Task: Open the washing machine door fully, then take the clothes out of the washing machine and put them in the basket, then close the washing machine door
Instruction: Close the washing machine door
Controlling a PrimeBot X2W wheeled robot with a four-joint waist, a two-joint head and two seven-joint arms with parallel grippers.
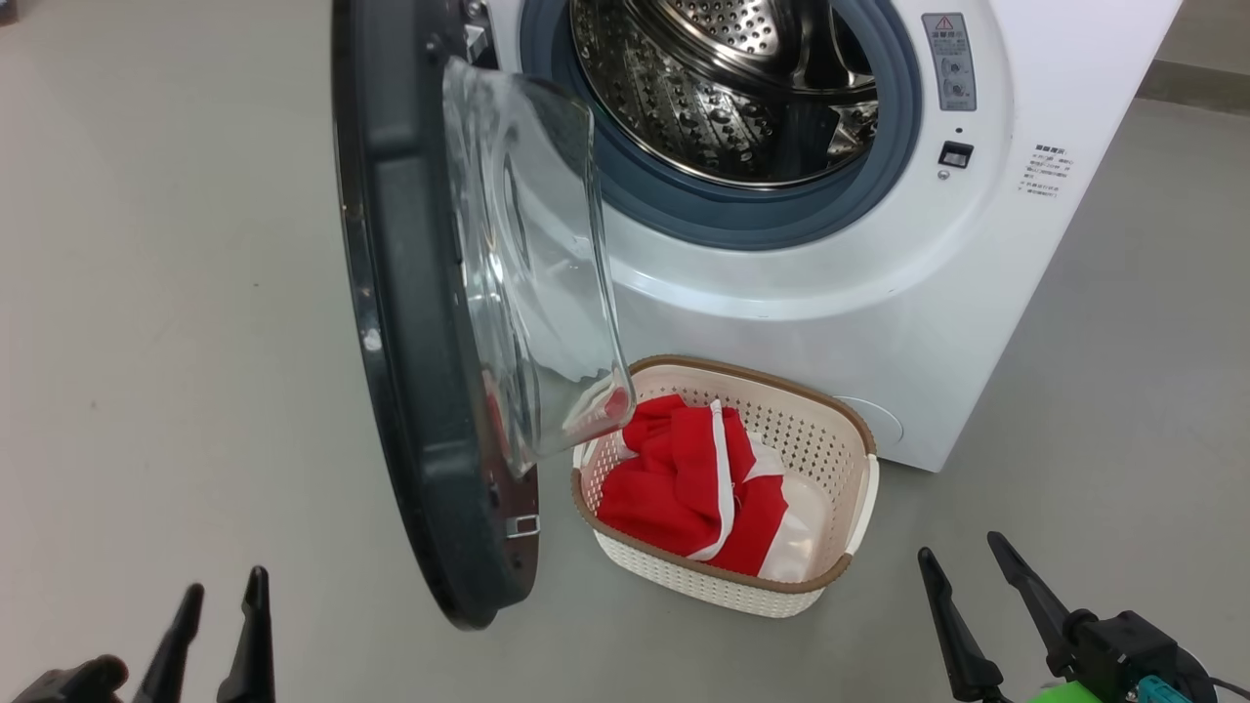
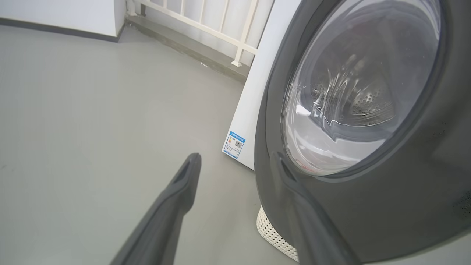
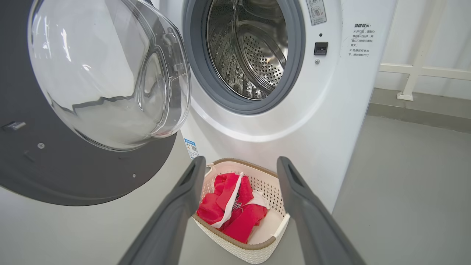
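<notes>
Clothes: you see red, white-trimmed, heaped in basket fronting washing machine.
Door: swung open.
Jaws: both pairs wide, empty.

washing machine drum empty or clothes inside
Empty as far as seen: the steel drum shows bare metal, and the red clothes lie in the basket.

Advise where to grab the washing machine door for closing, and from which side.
Probably the black rim of the washing machine door at its free end by the latch, for leverage. Come from the outer face, the robot's left, where the left gripper is, jaws open. The glass bowl bulges from the inner face toward the basket, crowding that side.
</notes>
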